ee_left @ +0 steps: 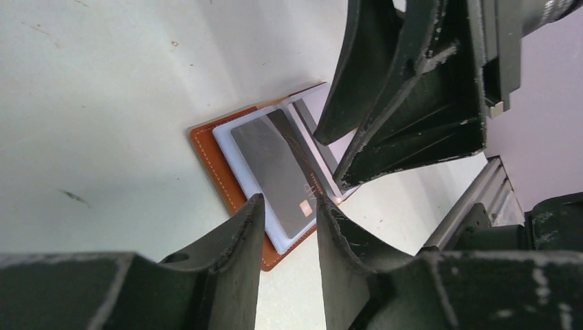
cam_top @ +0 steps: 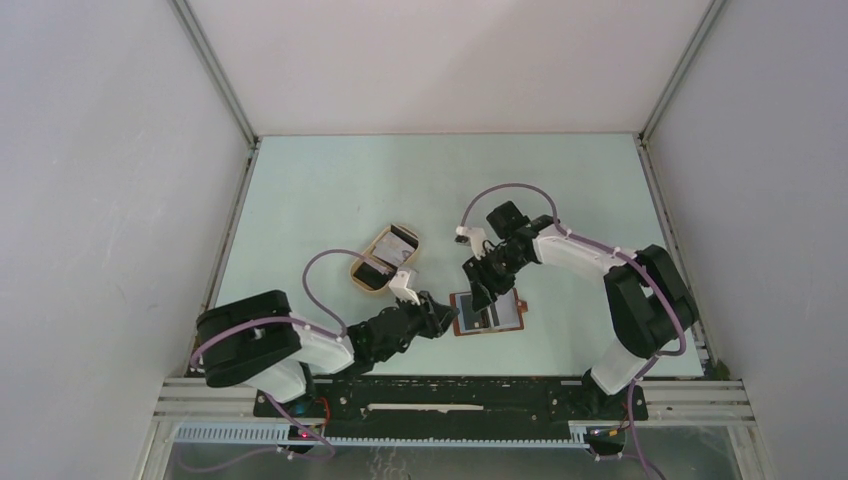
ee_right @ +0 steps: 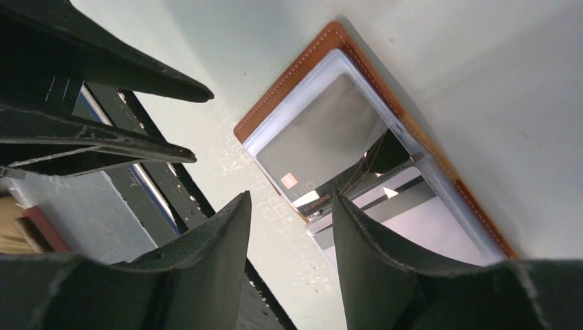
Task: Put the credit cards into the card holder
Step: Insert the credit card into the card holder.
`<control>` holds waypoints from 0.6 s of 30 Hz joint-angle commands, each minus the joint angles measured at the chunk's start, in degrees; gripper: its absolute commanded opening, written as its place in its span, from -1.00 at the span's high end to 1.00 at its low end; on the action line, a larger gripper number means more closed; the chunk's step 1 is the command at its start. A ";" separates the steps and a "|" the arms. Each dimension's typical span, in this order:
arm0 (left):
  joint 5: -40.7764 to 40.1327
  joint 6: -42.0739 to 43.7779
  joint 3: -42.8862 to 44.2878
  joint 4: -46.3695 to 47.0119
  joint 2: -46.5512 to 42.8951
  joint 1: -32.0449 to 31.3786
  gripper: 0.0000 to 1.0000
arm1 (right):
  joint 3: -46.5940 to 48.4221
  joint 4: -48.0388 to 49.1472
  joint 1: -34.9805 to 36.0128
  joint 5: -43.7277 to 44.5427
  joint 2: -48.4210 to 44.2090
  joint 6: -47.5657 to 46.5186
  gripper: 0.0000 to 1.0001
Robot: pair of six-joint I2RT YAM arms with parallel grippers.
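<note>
top, holder: card holder (cam_top: 508, 324) open flat by table (cam_top: 330, 190) near edge, centre; long axis along that edge.
top, arms: right gripper (cam_top: 481, 294) over it, wrist pitched down, likely the nearer; left gripper (cam_top: 446, 316) low, just beside its left end.
left wrist, jaws: apart, nothing between; grey card (ee_left: 275, 172) sleeved in holder, just ahead.
right wrist, jaws: apart, empty; same card under fingertips.
</note>
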 commanded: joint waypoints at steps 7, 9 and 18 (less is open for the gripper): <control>5.08 -1.44 -5.42 23.43 8.08 2.68 0.24 | -5.66 10.50 -3.92 -6.67 -2.11 18.56 -0.14; 5.46 -1.62 -5.32 24.06 8.79 2.84 0.24 | -5.71 10.78 -3.99 -6.37 -1.19 20.00 -0.14; 6.13 -1.65 -4.73 24.00 9.60 2.89 0.24 | -5.73 11.69 -4.10 -1.15 0.80 23.87 -0.17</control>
